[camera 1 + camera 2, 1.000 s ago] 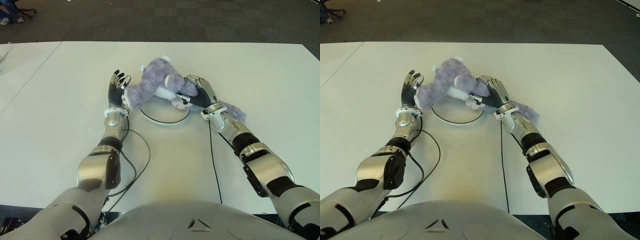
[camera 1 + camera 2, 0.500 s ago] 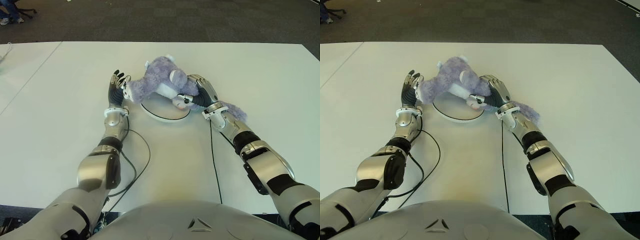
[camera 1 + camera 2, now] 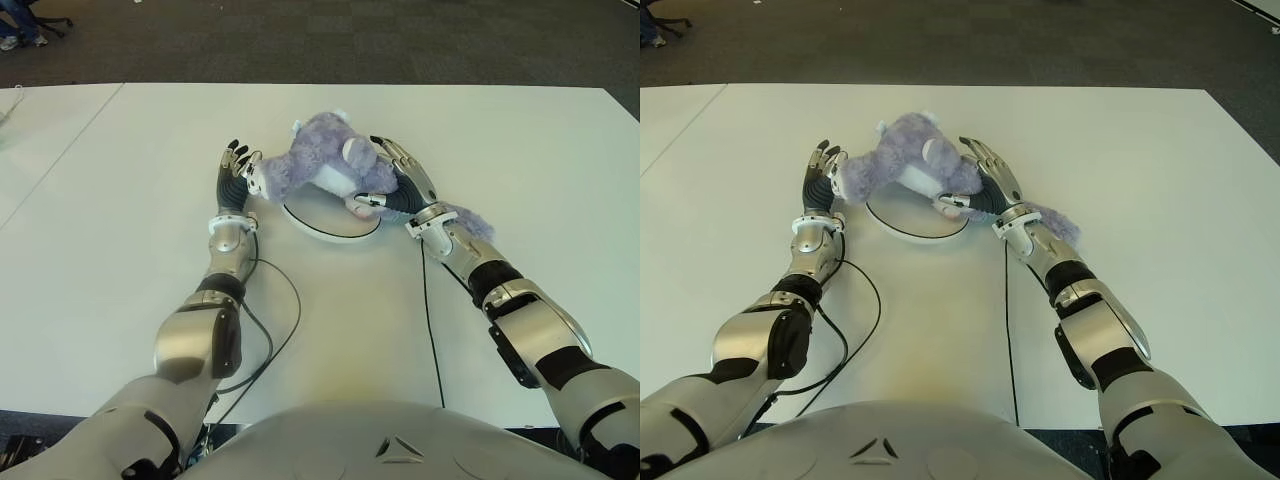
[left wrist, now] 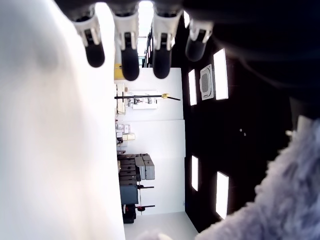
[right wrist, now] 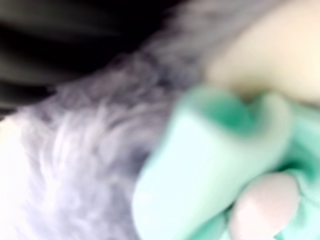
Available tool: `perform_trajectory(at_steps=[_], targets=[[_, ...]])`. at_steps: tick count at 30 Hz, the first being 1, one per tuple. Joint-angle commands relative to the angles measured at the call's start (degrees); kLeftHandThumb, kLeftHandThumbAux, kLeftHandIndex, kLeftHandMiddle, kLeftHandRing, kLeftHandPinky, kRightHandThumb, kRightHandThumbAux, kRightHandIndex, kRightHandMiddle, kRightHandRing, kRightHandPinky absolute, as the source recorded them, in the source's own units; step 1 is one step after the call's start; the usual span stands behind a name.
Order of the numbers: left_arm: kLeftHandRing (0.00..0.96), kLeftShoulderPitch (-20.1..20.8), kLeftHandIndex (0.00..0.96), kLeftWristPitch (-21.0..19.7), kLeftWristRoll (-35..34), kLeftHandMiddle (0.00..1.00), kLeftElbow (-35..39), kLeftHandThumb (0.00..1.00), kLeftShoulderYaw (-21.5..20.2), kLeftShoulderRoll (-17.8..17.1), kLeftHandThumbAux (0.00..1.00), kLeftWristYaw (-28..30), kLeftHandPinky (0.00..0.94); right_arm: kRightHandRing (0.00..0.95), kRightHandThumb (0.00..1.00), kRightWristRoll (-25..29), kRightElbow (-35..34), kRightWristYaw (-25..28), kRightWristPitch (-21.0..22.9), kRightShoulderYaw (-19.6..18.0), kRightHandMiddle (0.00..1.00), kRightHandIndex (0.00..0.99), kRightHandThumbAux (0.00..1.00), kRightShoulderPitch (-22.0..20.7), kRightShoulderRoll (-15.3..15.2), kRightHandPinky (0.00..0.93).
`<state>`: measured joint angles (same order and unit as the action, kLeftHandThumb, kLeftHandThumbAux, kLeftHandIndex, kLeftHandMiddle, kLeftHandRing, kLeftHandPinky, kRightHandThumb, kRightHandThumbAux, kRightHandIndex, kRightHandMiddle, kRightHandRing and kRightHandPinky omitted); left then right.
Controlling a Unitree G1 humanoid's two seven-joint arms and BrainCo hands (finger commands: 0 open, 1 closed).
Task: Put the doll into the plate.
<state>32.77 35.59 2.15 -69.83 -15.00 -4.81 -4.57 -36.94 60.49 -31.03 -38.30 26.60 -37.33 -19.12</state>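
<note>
Flanking the doll [image 3: 320, 165] from both sides, the two hands appear set to steady a soft, floppy body that one hand alone would likely let sag. The purple plush lies over the far part of the white plate [image 3: 325, 232], its bulk partly above the rim and partly beyond it toward the far side; whether it bears on the plate cannot be told. The left hand [image 3: 236, 178] stands at the doll's left end, fingers straight and spread, palm toward the plush and touching or just short of it, gripping nothing. The right hand [image 3: 398, 180] is against the doll's right side, fingers extended and fanned over the fur, not closed on it; its wrist view shows only fur and a pale green part at close range. A plush tail or limb trails to the right under the right forearm. The table [image 3: 120, 180] is plain white, a seam running across its far left. Dark carpet [image 3: 350, 40] lies beyond the far edge. Black cables [image 3: 428, 320] run along the table toward the robot.
</note>
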Motion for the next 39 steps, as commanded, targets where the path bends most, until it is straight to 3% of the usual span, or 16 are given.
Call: perform_trajectory(at_steps=[1, 11, 39], targets=[[0.144, -10.67, 0.089, -7.74, 0.07, 0.155, -7.73, 0.0, 0.24, 4.81, 0.429, -0.74, 0.103, 0.0, 0.082, -2.05, 3.62, 3.68, 3.75, 2.37, 0.0, 0.0, 0.265, 3.03, 1.13, 0.0], [0.157, -10.63, 0.095, -7.93, -0.04, 0.165, -7.76, 0.0, 0.16, 4.83, 0.442, -0.66, 0.142, 0.0, 0.057, -0.82, 4.7, 2.6, 4.38, 1.37, 0.0, 0.0, 0.25, 2.92, 1.77, 0.0], [0.145, -10.52, 0.094, -7.91, 0.01, 0.156, -7.78, 0.0, 0.26, 4.81, 0.427, -0.69, 0.109, 0.0, 0.046, -0.81, 7.73, -0.53, 5.18, 1.25, 0.0, 0.0, 0.226, 1.87, 2.91, 0.0]])
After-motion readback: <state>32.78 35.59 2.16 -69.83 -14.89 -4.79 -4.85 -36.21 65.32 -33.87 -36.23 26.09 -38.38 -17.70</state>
